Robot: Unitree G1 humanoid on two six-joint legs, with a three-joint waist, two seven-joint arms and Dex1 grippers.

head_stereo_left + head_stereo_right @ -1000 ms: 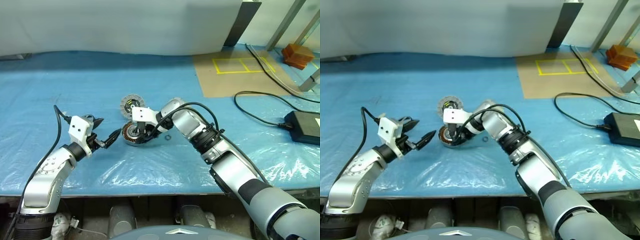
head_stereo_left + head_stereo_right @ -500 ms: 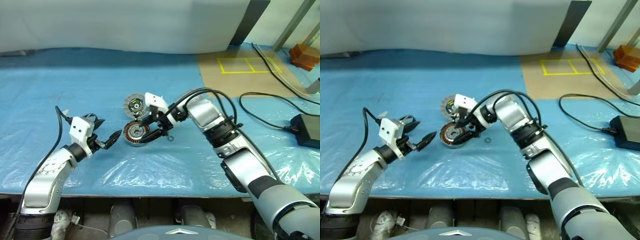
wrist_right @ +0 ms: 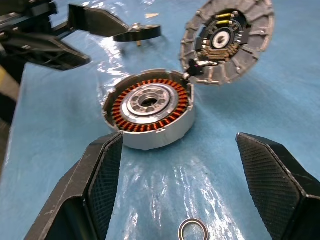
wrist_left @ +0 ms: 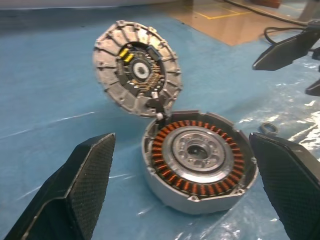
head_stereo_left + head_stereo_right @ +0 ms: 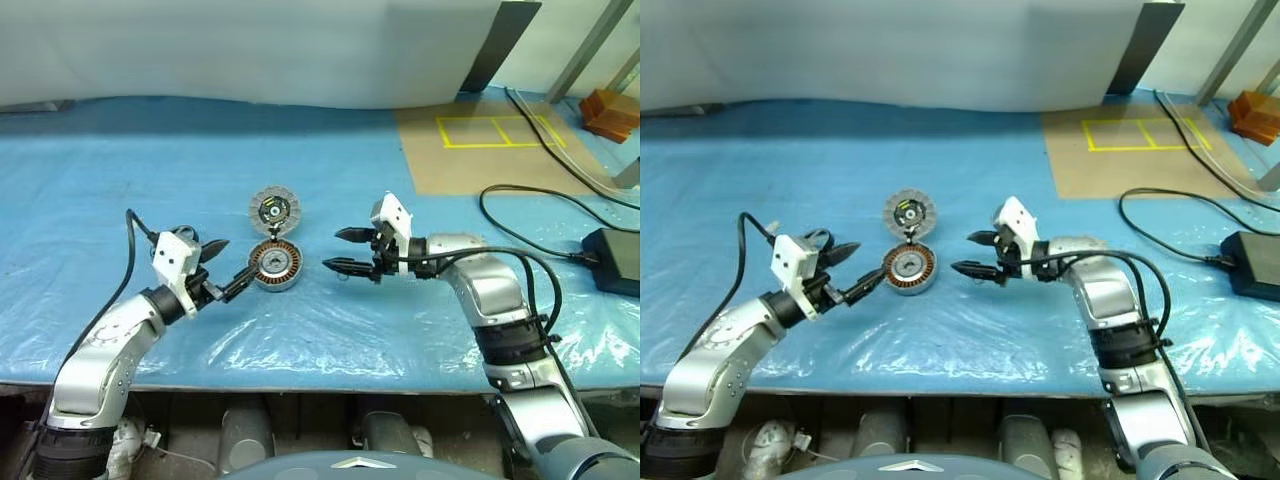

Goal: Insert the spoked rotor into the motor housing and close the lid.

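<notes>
The motor housing (image 5: pixel 276 280) rests on the blue sheet. The wound stator (image 4: pixel 199 150) sits inside it, copper windings and silver hub facing up. Behind it the lid (image 5: pixel 274 211) stands tilted, ribbed face and dark, yellow-marked centre showing, its lower edge touching the housing's far rim. My left gripper (image 5: pixel 236 264) is open just left of the housing, one finger close to its wall. My right gripper (image 5: pixel 334 250) is open and empty a short way to the housing's right, pointing at it.
A small metal ring (image 3: pixel 194 230) lies on the sheet between the right gripper and the housing. Far right are a black power brick (image 5: pixel 612 258) with cables, a brown board with yellow tape (image 5: pixel 480 140) and an orange block (image 5: pixel 610 108).
My right gripper has come off the housing and stator, drawn back to the right and opened wider. My left gripper edged closer to the housing.
</notes>
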